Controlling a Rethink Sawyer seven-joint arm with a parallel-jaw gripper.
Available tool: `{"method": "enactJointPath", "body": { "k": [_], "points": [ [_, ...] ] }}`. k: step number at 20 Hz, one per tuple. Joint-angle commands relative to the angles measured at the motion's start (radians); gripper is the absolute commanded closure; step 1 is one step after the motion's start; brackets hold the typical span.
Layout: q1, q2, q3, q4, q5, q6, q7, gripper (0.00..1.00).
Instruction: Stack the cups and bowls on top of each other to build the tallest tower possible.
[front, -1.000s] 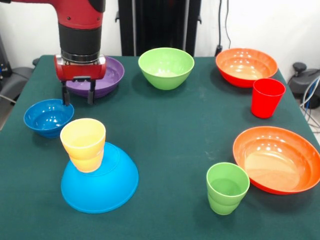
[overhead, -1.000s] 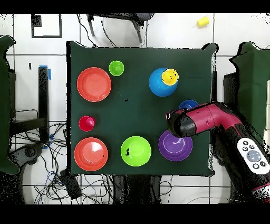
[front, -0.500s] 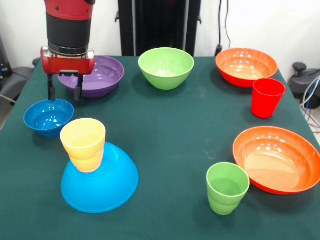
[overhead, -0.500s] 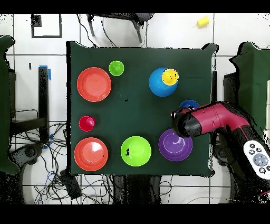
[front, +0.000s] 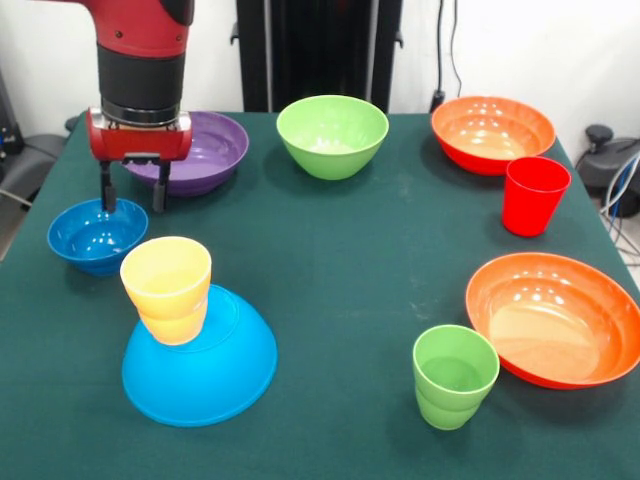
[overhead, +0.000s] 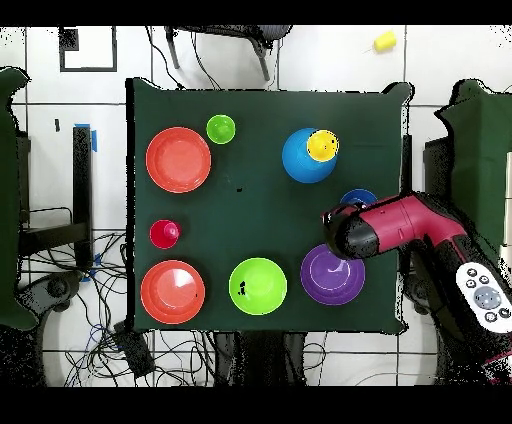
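The tower stands at the near left: a large light-blue bowl (front: 200, 358) (overhead: 303, 160) lies upside down, and one yellow cup sits on it. My gripper (front: 133, 192) is open and holds nothing. It hangs over the far rim of the small dark-blue bowl (front: 95, 235) (overhead: 358, 196), just in front of the purple bowl (front: 205, 150) (overhead: 333, 278). In the overhead view the arm hides the gripper. A green bowl (front: 332, 135), a green cup (front: 455, 376) and a red cup (front: 534, 195) stand apart on the cloth.
Two wide orange bowls sit on the right side, one far (front: 492, 132) and one near (front: 555, 318). The green table cloth (front: 340, 260) ends close behind the purple bowl. Cables and chairs surround the table in the overhead view.
The gripper has moved left from in front of the purple bowl to above the dark-blue bowl's far rim. It stays open. No cup or bowl has moved.
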Motion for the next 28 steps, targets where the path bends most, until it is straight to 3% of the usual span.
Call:
{"method": "enactJointPath", "body": {
  "k": [1, 15, 28],
  "points": [
    [0.037, 0.068, -0.049, -0.06, -0.09, -0.032, -0.308, 0.0],
    [0.064, 0.054, -0.078, -0.077, -0.132, -0.02, -0.296, 0.0],
    [0.117, 0.103, -0.142, -0.117, -0.264, -0.068, -0.219, 0.0]
  ]
}}
